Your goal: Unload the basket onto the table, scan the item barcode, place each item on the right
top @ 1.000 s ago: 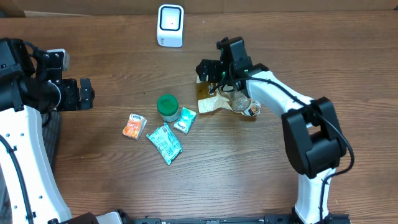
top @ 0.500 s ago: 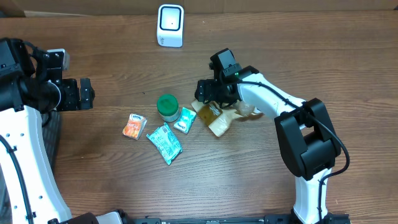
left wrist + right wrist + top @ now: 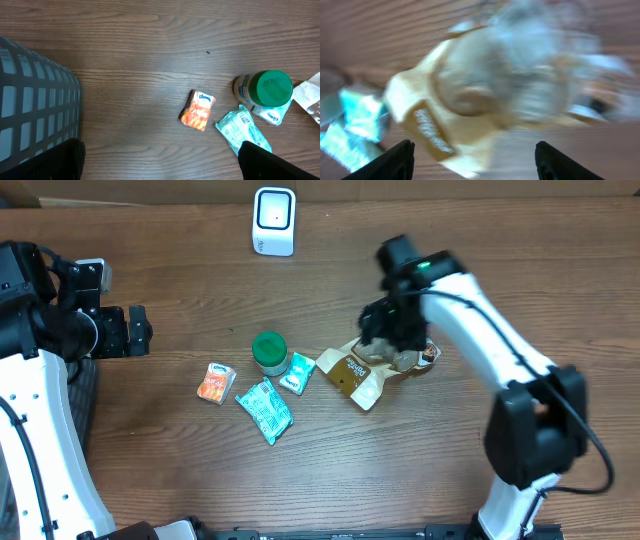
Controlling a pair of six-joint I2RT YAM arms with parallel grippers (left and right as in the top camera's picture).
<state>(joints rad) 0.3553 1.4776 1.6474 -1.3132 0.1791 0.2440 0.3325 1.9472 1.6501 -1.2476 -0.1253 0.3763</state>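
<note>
Loosely crumpled, a tan plastic pouch lies on the grained table.

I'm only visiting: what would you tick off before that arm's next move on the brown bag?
1. Right gripper above the bag: ok, the bag fills its wrist view.
2. Jaws wide enough for it: ok, they stand well apart.
3. Bag gripped: not ok, the fingers stand clear of it.
4. Barcode side found: cannot tell, the wrist view is blurred.
5. Way to the scanner: ok, nothing stands between it and the bag.
6. Left gripper out of the way: ok, open and far off to the side.
</note>
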